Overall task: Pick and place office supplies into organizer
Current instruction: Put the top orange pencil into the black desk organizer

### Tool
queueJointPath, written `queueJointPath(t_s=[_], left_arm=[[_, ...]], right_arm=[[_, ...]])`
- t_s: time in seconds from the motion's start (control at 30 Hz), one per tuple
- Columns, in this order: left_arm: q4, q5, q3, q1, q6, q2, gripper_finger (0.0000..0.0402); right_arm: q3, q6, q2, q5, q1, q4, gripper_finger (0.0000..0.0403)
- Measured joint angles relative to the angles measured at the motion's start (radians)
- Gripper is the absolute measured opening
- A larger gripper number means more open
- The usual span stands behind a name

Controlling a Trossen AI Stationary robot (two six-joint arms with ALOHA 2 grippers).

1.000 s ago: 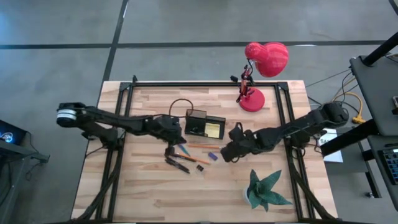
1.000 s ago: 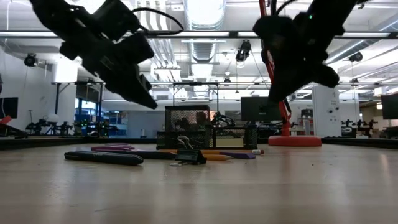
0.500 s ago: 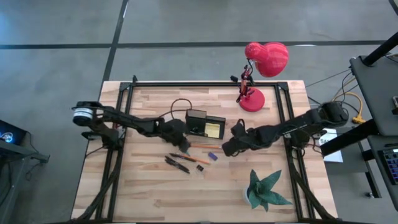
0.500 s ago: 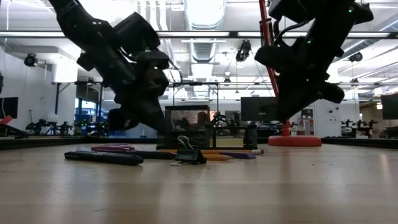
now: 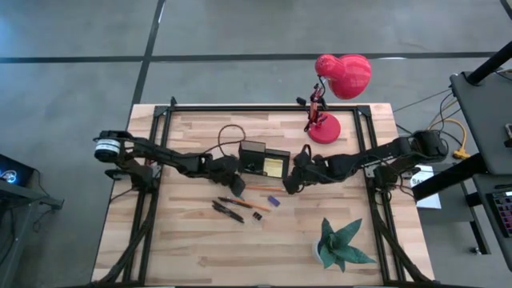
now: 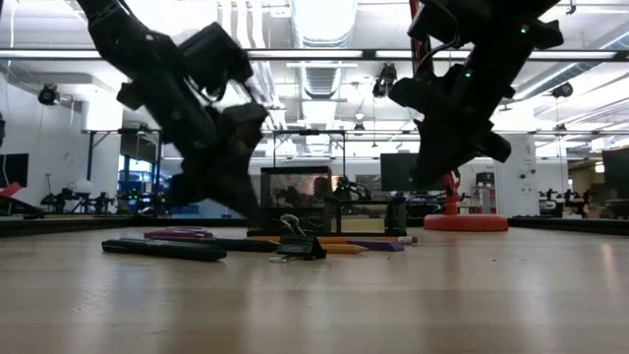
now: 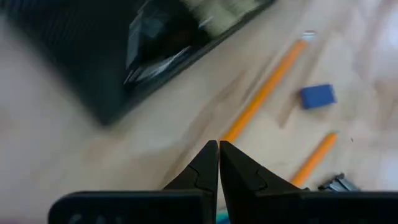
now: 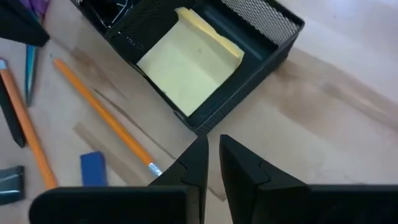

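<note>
Both arms have drawn in toward the organizer since a second ago: the right gripper (image 5: 290,186) has slid from the open wood toward the tray's right end, and the left gripper (image 5: 237,189) has swung in beside its left front corner.

Nearest the table's front edge stands the green paper plant (image 5: 341,245). Behind it, on the wood, lie a dark pen (image 5: 227,212), a black binder clip (image 5: 258,216), an orange pencil (image 5: 244,202) and a small blue eraser (image 5: 274,201), with a second orange pencil (image 5: 265,188) just in front of the tray. In the low view a purple-handled item (image 6: 179,234) lies flat at the left of this cluster.

Left fingers (image 7: 206,163) are pressed together with nothing between them, above the wood near the pencils. Right fingers (image 8: 196,163) stand a narrow slit apart and hold nothing, just in front of the tray's corner.

Farther back, the black mesh organizer (image 5: 282,154) holds a yellow sticky-note pad (image 8: 186,65) in its right compartment. The red desk lamp (image 5: 326,128) stands at the far edge.
</note>
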Motion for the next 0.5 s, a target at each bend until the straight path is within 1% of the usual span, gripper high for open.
queueJointPath(t_s=[0.07,0.17,0.23,0.3,0.37,0.43,0.5], left_arm=[[-0.001,-0.024,0.015,-0.013,0.120,-0.005,0.0000],[-0.012,-0.032,0.034,-0.035,0.283,-0.003,0.0000],[-0.048,-0.073,0.048,-0.055,0.400,0.007,0.0000],[-0.112,-0.137,0.049,-0.075,0.525,0.008,0.0000],[-0.128,-0.189,0.049,-0.088,0.631,0.008,0.0000],[-0.147,-0.220,0.048,-0.092,0.703,0.003,0.0000],[-0.145,-0.229,0.048,-0.093,0.745,0.003,0.0000]], right_arm=[[0.000,-0.042,0.000,0.002,-0.006,0.000,0.0034],[-0.001,-0.097,0.000,0.003,-0.009,0.000,0.0033],[-0.001,-0.121,0.000,0.003,-0.011,0.000,0.0034],[-0.003,-0.134,0.000,0.006,-0.014,0.000,0.0034],[-0.005,-0.139,0.000,0.015,-0.016,0.000,0.0034],[-0.005,-0.140,0.000,0.028,-0.016,0.001,0.0034],[-0.008,-0.142,0.000,0.030,-0.020,-0.001,0.0034]])
